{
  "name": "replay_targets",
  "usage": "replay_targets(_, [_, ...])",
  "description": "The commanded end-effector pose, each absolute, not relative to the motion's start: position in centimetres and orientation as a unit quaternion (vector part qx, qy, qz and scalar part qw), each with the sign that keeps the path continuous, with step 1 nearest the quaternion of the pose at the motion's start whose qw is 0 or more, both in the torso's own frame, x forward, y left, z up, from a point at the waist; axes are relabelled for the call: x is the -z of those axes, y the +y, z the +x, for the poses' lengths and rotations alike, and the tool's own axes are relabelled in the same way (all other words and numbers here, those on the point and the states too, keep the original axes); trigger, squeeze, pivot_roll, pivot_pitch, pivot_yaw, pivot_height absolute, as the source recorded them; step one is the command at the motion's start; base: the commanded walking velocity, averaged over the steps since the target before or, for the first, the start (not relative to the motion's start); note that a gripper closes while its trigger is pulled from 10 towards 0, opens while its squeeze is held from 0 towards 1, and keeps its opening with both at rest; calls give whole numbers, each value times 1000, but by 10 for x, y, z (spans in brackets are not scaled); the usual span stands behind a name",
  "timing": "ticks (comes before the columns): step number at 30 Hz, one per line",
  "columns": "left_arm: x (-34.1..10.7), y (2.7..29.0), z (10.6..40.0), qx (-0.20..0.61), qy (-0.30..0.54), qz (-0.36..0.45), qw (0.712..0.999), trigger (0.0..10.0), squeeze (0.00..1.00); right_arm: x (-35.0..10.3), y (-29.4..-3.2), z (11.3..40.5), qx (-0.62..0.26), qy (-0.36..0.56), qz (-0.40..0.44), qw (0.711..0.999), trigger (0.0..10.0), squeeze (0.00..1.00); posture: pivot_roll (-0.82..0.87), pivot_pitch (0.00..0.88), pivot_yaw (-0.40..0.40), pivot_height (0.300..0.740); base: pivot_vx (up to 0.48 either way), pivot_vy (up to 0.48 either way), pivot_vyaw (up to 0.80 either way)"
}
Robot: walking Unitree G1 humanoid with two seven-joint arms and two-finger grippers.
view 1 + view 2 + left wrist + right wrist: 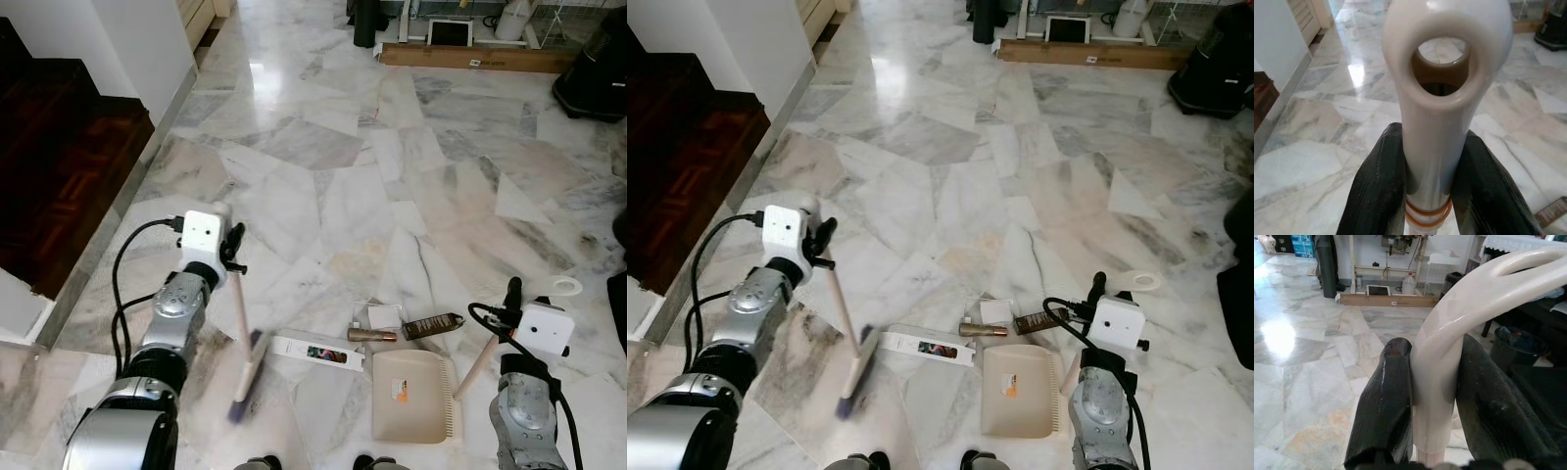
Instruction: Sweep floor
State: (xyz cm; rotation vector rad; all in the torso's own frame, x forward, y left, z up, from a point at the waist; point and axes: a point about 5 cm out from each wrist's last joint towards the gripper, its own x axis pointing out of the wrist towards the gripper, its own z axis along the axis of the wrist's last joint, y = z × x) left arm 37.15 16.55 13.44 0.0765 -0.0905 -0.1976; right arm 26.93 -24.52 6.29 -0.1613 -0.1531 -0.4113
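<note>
Marble floor (pixel 323 186) carries litter just ahead of the robot: a white carton (pixel 318 352), a brown tube (pixel 373 335), a dark wrapper (pixel 432 325) and a white card (pixel 384 316), all beside the beige dustpan (pixel 411 396). Left gripper (pixel 1427 196) clamps the brush (pixel 244 372) by its pale handle, bristles blurred at the floor left of the carton; right gripper (pixel 1432 421) grips the dustpan's handle, pan flat on the floor.

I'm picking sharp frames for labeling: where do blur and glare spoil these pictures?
Left eye view: the brush head is motion-smeared; a glare patch sits on the marble floor. Left wrist view: the brush handle, clamped in the left gripper, is soft with nearness. Right wrist view: the dustpan handle in the right gripper is fairly sharp; glare on the floor.
</note>
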Motion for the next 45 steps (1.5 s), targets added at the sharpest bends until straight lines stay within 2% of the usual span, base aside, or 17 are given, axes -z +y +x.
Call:
replay_targets(1, [-132,167,371,91,-45,31,994,10000,357,-62,-248,266,208,-74,-77,972,10000,0,52,185,32,740,0,0,0])
replay_targets(15, [-135,163,375,102,-45,28,993,10000,353,-64,-247,266,201,-75,-77,974,10000,0,52,185,29,740,0,0,0])
replay_targets(26, [-149,149,381,142,-69,-5,987,10000,345,-62,-245,266,198,-71,-74,975,10000,0,56,189,32,740,0,0,0])
replay_targets(45, [-161,134,380,224,-93,-16,970,10000,349,-68,-243,274,207,-77,-62,973,10000,0,65,184,30,740,0,0,0])
